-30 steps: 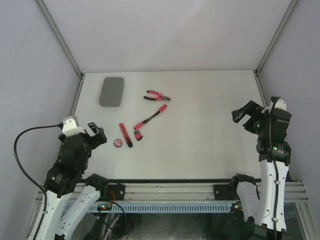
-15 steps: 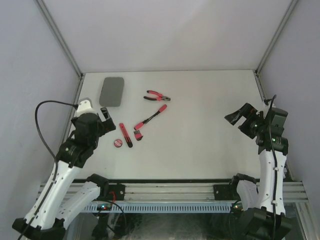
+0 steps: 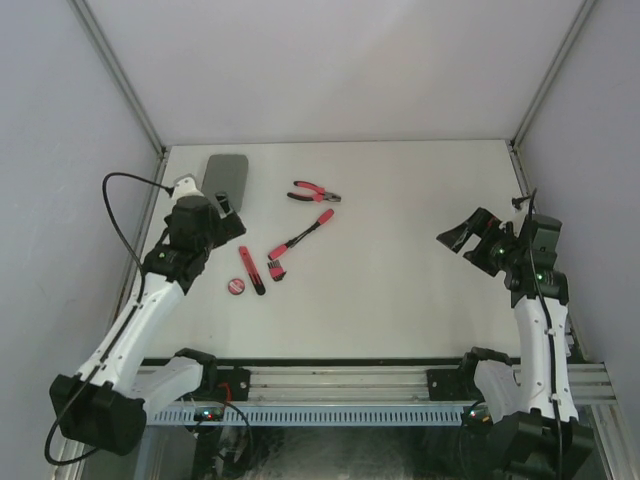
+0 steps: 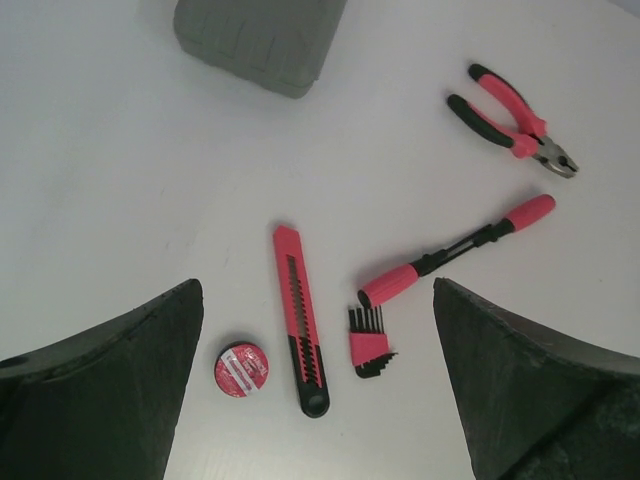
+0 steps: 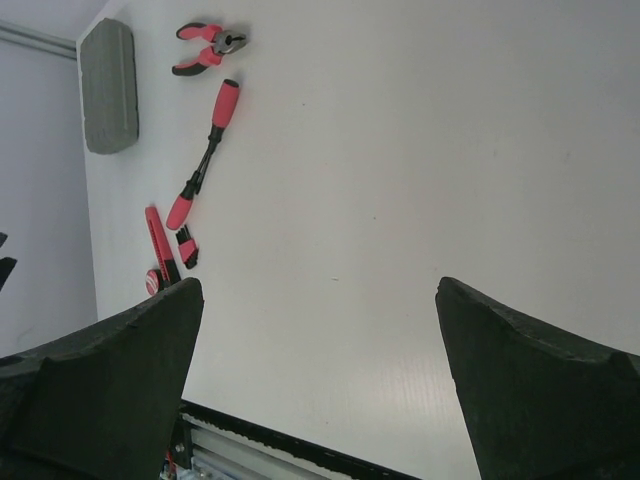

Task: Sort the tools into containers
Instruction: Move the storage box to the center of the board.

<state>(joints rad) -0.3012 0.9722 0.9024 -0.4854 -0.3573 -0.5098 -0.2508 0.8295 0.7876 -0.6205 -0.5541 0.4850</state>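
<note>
Near the shut grey case [image 3: 224,182], light stiff pliers [image 4: 510,105] probably suit pinching across both handles; left gripper [image 4: 318,320] and right gripper [image 5: 318,300] gape empty.

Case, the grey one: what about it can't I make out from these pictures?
Inside: case is shut in every view, slots hidden.
Top view: left tool covers its near end.
Left wrist view: frame's top edge cuts off its far part.
Right wrist view: too small to show any latch or hinge.

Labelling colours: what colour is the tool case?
Plain grey. The tool case shows best in left wrist view.
</note>
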